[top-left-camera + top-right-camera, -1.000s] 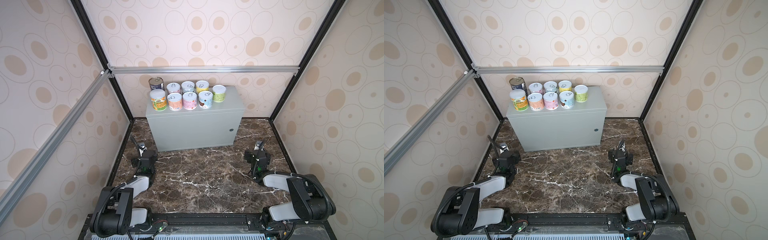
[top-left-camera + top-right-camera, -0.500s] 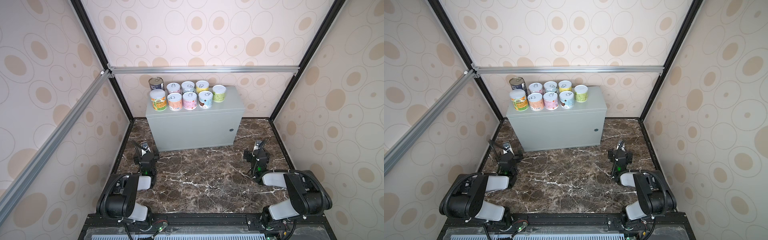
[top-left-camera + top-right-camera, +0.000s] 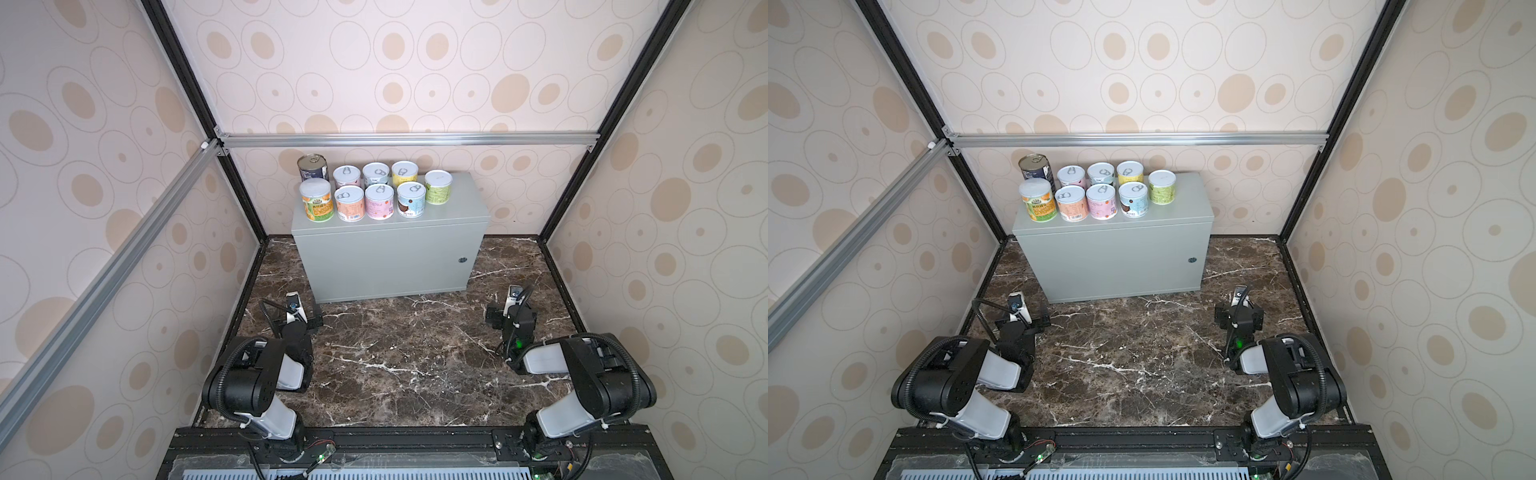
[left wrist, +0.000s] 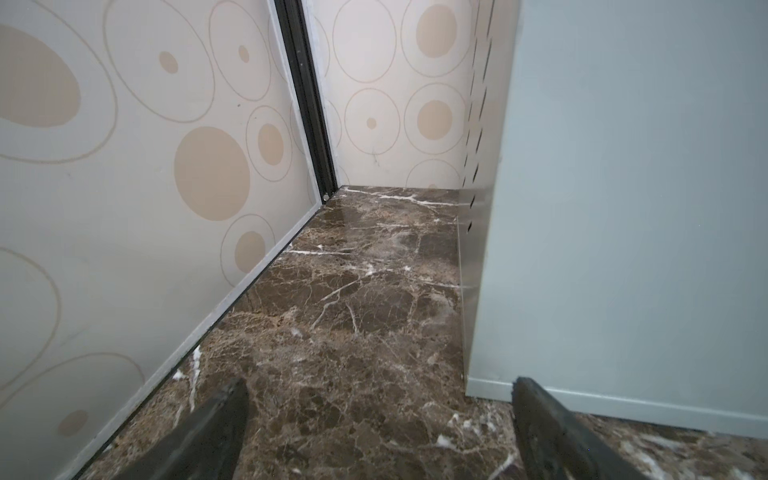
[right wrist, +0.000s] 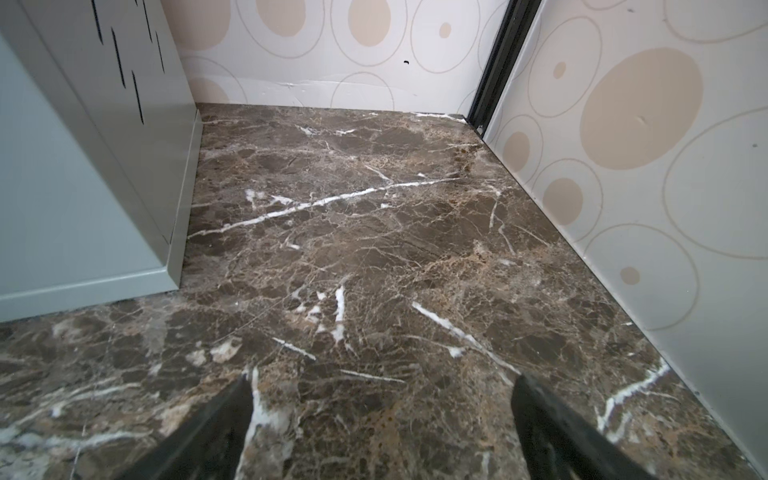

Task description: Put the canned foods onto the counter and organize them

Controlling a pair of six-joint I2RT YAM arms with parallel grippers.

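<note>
**Nine cans on the counter, both grippers empty**

All nine cans (image 3: 379, 195) stand upright on the counter (image 3: 457, 203). In both top views they sit in two close rows on the left part of its top.

At the back left is the taller blue can (image 3: 312, 169) with a bare metal lid. Three pull-tab cans follow it, the last being the yellow can (image 3: 404, 174). In front stand the orange can (image 3: 317, 204), the peach can (image 3: 350, 208), the pink can (image 3: 379, 205) and the white can (image 3: 411, 203). The green can (image 3: 438, 190) ends the row, set slightly back.

The peach can's label shows a barcode, and the orange can's has a green band. All print is too small to read.

The left gripper (image 4: 380, 399) hangs low over the marble (image 3: 395, 353), just beside the counter's front left corner. Its jaws are spread wide with nothing between them. The right gripper (image 5: 384, 386) sits low over the marble off the front right corner, jaws likewise apart and empty. A round lock (image 3: 462, 260) marks the counter's front.
</note>
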